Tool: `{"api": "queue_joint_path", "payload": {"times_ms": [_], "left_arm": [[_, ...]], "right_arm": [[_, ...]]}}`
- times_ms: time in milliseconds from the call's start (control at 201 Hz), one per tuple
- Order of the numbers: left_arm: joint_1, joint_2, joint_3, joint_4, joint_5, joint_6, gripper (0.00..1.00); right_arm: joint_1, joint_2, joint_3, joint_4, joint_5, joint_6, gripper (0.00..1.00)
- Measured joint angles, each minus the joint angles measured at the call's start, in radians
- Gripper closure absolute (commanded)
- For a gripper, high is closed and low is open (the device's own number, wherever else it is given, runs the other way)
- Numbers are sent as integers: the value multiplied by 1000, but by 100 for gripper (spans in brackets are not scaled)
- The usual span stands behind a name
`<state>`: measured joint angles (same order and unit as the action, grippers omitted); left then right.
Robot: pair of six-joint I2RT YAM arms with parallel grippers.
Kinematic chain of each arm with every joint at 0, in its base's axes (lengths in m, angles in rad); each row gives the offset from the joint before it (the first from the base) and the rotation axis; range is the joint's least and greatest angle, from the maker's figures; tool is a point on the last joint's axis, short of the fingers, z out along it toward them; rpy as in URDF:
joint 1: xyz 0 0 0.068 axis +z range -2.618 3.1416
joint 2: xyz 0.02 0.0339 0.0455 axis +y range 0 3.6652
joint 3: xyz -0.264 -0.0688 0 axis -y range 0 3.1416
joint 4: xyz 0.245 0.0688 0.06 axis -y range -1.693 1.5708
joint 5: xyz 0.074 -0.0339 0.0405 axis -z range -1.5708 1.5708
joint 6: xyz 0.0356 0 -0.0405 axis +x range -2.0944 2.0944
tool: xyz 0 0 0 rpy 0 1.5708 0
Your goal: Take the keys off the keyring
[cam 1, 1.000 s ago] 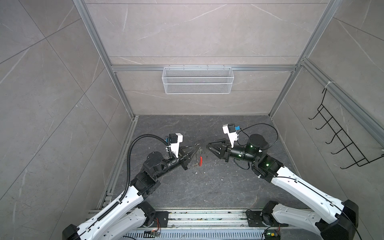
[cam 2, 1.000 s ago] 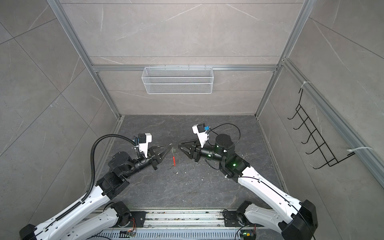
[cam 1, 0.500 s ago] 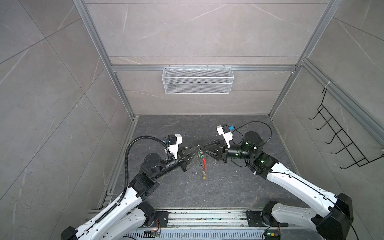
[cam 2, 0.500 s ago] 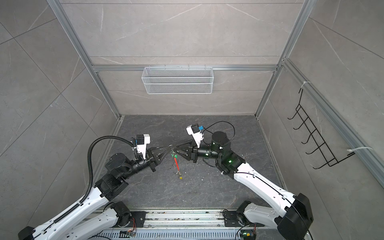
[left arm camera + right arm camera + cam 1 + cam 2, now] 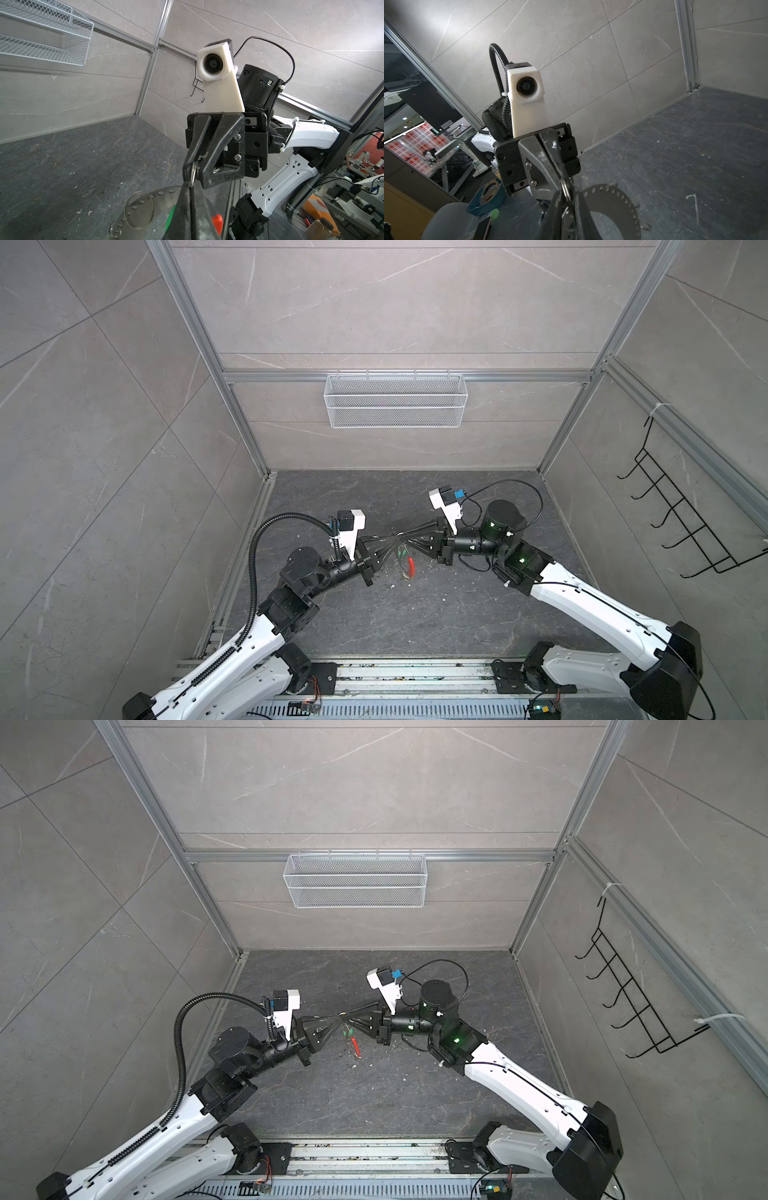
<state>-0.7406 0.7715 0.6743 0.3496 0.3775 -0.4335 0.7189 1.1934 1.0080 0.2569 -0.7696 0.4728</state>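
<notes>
1. Tips of the left gripper (image 5: 390, 538) and the right gripper (image 5: 411, 536) are meeting well out in front of the basket (image 5: 395, 406), raised over the floor (image 5: 374, 635). The left one is reaching in from the basket's left side and the right one from its right.
2. Seen from the left wrist, the left gripper is squeezing down narrow, its jaws pressing together on a small silver ring (image 5: 193, 174).
3. From the opposite side, the right gripper is clamping that same ring. In the right wrist view its jaws are nearly touching, with only the metal between them.
4. Below the pinched ring the keyring (image 5: 410, 572) is hanging, farther from the basket than the tips are, and its red sleeve (image 5: 355, 1045) is pointing down at the floor. I cannot tell whether its lower end is touching the floor.
5. Just under the meeting tips the green tag (image 5: 402, 550) is dangling, on the basket side of the sleeve.
6. From where I am standing, the yellow tag is too small to pick out.
</notes>
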Motion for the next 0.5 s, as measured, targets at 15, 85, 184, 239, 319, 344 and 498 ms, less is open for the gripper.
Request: {"api": "queue_joint_path", "payload": {"times_ms": [15,85,184,239,319,344,498], "left_arm": [[0,0,0,2,0,0,100],[0,0,0,3,0,-1,100],[-2,-1,0,-13,-5,0,71],[-2,-4,0,-38,-13,9,60],[-1,-21,0,-84,-28,20,56],[-1,-28,0,-98,-33,25,56],[-1,-31,29,-172,-26,42,56]], "right_arm": [[0,0,0,-3,2,5,100],[0,-2,0,-9,11,-4,100],[3,-14,2,-44,25,-17,100],[6,-20,15,-99,36,-31,100],[5,-21,60,-210,55,-69,100],[5,-21,75,-246,62,-87,100],[4,-21,198,-517,82,-221,100]]}}
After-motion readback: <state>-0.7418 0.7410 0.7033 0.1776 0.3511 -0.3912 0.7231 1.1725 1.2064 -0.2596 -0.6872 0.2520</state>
